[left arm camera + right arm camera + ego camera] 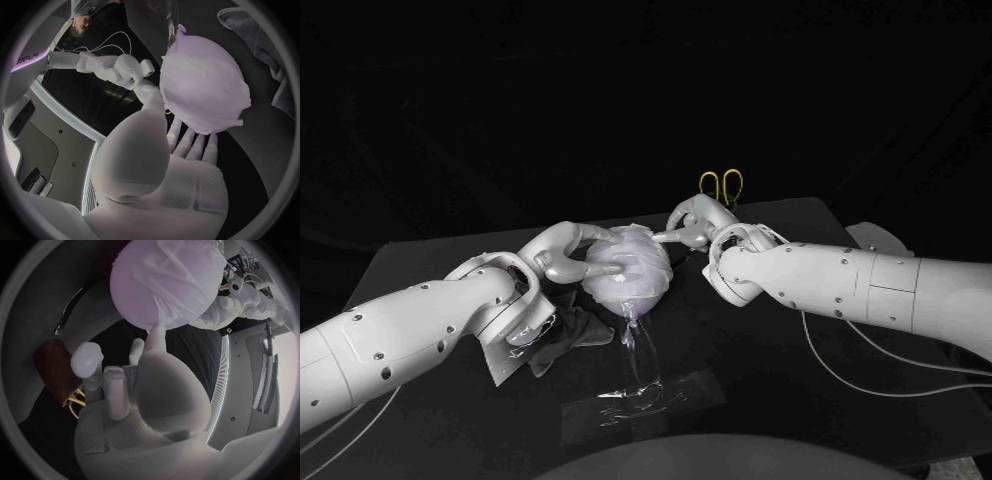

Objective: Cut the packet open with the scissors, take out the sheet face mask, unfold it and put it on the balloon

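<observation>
A pale lilac balloon (629,272) lies on the black table between both hands, with the white sheet mask (620,248) draped over it. My left hand (568,256) touches its left side, fingertips and thumb tip against the mask-covered balloon (203,82). My right hand (695,226) touches its far right side. One extended finger (156,335) presses the covered balloon (165,282) and the other fingers are bent back from it. The scissors (720,184), yellow-handled, stand behind the right hand. A clear, flattened packet (640,400) lies near the front edge.
A dark grey cloth (574,334) lies crumpled under my left wrist, beside the balloon's neck (632,322). A brown object (53,365) holds the scissors (75,401) upright. The table's far edge runs just behind the scissors.
</observation>
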Motion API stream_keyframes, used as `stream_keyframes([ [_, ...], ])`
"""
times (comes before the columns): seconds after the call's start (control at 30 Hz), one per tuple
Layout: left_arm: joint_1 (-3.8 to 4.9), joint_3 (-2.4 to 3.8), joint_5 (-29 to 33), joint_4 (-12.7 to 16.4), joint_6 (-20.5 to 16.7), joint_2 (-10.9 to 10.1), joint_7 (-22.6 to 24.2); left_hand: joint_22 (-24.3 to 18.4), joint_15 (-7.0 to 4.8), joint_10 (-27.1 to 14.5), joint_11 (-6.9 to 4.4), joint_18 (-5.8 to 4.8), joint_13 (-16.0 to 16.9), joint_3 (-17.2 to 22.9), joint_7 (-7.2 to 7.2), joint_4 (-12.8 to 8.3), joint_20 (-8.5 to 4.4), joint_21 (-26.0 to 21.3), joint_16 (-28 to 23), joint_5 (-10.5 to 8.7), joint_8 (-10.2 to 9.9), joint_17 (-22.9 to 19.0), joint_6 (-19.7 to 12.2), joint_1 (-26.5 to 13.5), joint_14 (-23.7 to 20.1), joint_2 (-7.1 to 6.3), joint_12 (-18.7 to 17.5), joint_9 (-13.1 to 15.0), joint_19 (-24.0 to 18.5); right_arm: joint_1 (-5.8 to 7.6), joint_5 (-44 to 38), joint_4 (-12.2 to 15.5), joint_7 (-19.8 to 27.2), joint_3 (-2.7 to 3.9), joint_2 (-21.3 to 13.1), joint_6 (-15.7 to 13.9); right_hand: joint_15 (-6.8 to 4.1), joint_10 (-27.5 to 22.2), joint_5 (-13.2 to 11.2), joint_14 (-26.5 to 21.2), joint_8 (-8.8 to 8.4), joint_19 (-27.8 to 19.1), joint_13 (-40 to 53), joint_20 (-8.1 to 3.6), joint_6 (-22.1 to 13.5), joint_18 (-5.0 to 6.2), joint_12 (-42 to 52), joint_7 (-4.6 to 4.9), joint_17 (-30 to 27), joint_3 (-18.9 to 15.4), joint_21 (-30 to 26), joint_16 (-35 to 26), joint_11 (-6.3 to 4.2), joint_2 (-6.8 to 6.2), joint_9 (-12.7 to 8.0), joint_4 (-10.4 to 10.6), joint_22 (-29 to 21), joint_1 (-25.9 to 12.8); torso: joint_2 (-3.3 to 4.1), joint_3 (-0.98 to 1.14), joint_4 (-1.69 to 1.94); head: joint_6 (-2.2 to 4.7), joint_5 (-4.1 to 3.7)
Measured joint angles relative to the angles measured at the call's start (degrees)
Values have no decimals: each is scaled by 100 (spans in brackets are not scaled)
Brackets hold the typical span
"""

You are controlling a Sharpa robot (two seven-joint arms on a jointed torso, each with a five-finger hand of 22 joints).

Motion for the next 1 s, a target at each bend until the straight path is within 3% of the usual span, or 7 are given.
stream_keyframes([
  [0.2, 0, -1, -11, -3, 2, -8, -20, 0, 0, 0, 0, -1, 0, 0, 0, 0, 0, 0, 0, 0, 0, 0, 0, 0, 0, 0, 0, -3, 0, -8, -398, 118, -252, -2, -125, 145, 0, 0, 0, 0, -67, 0, -11, 0, 0, -3, -18, 0, 1, -7, 0, 15, 0, -101, -47, -151, 2, 113, -1, -1, -1, -11, -1],
  [0.57, 2, 0, -23, -10, 3, -23, -33, 1, 0, 0, 0, -1, 0, 0, 0, 0, 0, 0, 0, 0, 0, 0, 0, 0, 0, 0, 0, -2, 0, -25, -823, 504, -500, -15, -604, 348, 0, 0, 0, 1, -99, -23, -26, -21, 0, -8, -69, 0, 5, -4, -133, 11, 0, -95, -86, -230, 5, 226, -2, 1, -7, -25, 20],
  [0.93, 2, 0, -12, 4, 0, -32, 21, 1, 0, 0, 0, -2, -1, 0, 0, 0, 0, 0, 0, 0, 0, 1, 0, 0, 0, 0, 0, -8, 0, -16, -773, 935, -358, -15, -1001, 182, 1, 0, 0, 1, -212, -127, -27, 21, -41, -17, -72, 42, 4, 2, -367, -66, 0, -94, -143, -236, 3, 226, -3, 6, -9, -10, 17],
  [1.0, 1, 0, 10, 18, -1, -40, 72, 1, 0, 0, 0, -2, -1, 0, -1, 0, 0, 0, 0, 0, 0, 8, 0, 0, 0, 0, 0, -10, 0, -15, -641, 979, -212, -14, -1025, 127, 9, 1, 0, 9, -297, -241, -26, 23, -114, -13, -88, 106, 3, 2, -561, -139, 1, -94, -188, -236, 2, 226, -2, 6, -9, -4, 14],
])
